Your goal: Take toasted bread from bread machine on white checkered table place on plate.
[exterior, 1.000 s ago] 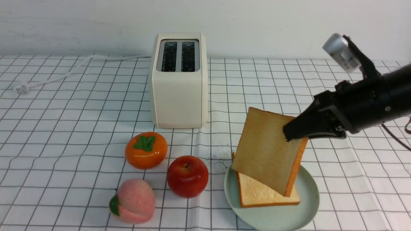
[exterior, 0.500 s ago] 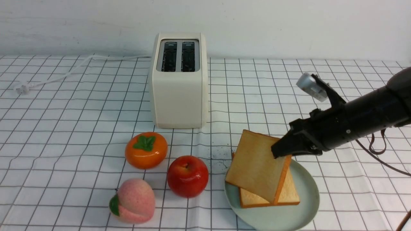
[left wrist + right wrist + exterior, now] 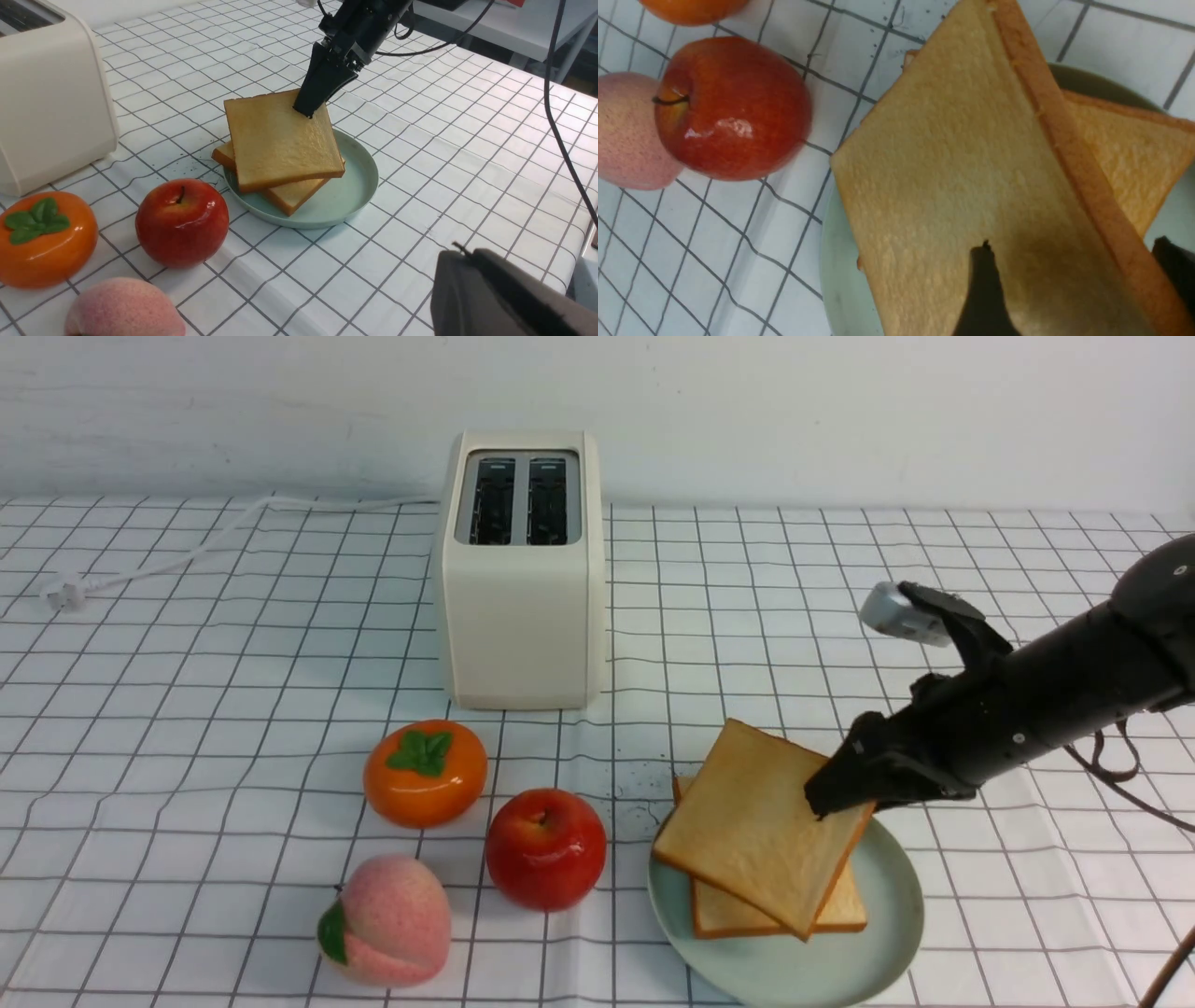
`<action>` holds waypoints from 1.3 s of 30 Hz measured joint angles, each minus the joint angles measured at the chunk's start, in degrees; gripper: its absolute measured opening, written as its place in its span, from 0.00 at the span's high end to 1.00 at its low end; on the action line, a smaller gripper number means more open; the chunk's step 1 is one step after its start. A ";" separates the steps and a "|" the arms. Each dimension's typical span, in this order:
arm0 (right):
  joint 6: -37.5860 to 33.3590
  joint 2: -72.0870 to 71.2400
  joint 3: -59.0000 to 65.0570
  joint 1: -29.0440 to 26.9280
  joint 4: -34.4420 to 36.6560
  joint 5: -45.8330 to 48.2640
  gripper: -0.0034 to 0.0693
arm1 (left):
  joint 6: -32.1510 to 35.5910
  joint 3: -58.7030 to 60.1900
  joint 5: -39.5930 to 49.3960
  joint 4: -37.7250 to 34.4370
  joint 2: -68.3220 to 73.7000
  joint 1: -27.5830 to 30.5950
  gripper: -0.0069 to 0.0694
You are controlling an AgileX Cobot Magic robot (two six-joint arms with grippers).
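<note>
The cream-white bread machine stands at the back of the white checkered table with both slots empty. One slice of toasted bread lies flat on the mint-green plate. The second slice lies askew on top of it, its far corner slightly raised. My right gripper straddles that corner. In the right wrist view its fingers stand apart wider than the slice is thick. My left gripper is shut and empty, well above the table, out of the front view.
An orange persimmon, a red apple and a pink peach sit left of the plate, in front of the toaster. The white cord runs from the toaster to the far left. A wall rises behind the table.
My right gripper came down and forward with the second slice. The slice went from hanging steeply above the plate to lying almost flat on the first slice.
</note>
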 joint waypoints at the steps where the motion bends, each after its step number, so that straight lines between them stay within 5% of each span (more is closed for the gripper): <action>1: 1.34 -0.74 -0.67 0.00 -1.42 0.90 0.32 | 0.00 0.00 0.90 0.06 0.00 0.00 0.91; 8: 16.02 -9.64 -6.34 0.00 -15.51 11.66 0.50 | -0.18 0.00 4.54 0.19 0.00 0.00 0.91; 15: 27.39 -29.51 -6.07 0.00 -28.41 20.29 0.95 | -4.89 0.00 0.52 1.29 -0.75 0.00 0.93; 26: 36.50 -63.82 12.18 0.00 -34.15 20.66 0.96 | -14.87 10.83 -15.08 2.77 -6.87 0.00 0.93; 32: 44.40 -87.51 29.20 0.00 -36.62 6.03 0.96 | -15.24 14.60 -20.30 2.77 -7.06 0.00 0.93; 39: 47.58 -91.79 39.38 0.00 -37.06 -10.46 0.95 | -15.31 14.86 -20.45 2.77 -7.08 0.00 0.93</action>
